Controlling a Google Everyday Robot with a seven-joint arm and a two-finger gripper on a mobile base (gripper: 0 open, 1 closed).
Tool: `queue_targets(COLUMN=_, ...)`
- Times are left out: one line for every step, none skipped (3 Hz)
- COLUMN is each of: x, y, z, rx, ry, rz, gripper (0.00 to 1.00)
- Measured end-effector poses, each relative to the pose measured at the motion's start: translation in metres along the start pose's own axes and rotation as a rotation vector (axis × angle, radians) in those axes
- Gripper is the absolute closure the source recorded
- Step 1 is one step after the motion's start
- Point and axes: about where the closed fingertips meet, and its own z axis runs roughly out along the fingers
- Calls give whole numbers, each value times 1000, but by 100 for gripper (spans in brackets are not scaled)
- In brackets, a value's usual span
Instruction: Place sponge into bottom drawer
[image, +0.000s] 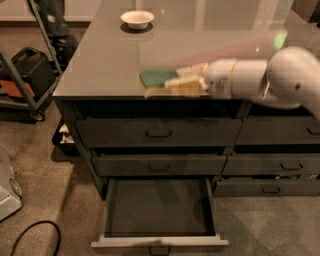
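The sponge (157, 78), green on top with yellow foam below, is held at the front edge of the grey countertop (100, 70), above the left drawer column. My gripper (173, 83) reaches in from the right and is shut on the sponge's right end, with its tan fingers (185, 88) behind and in front of it. The bottom drawer (159, 243) of the left column is pulled open below, dark and empty inside. The two drawers above it are shut.
A round white bowl (137, 19) sits at the back of the countertop. The right column's drawers (280, 165) are shut. A black cart (27, 75) stands at the left. A white object (7, 186) and a black cable (30, 235) lie on the carpet.
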Motion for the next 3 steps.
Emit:
queue_targets(x=112, y=15, z=29, rx=-22, ry=125, rz=94, gripper=100)
queue_targets(x=231, y=29, z=57, rx=-40, ry=246, rz=202, gripper=100)
queue_targets(x=337, y=49, z=75, rx=-41, ry=343, rz=325, gripper=100)
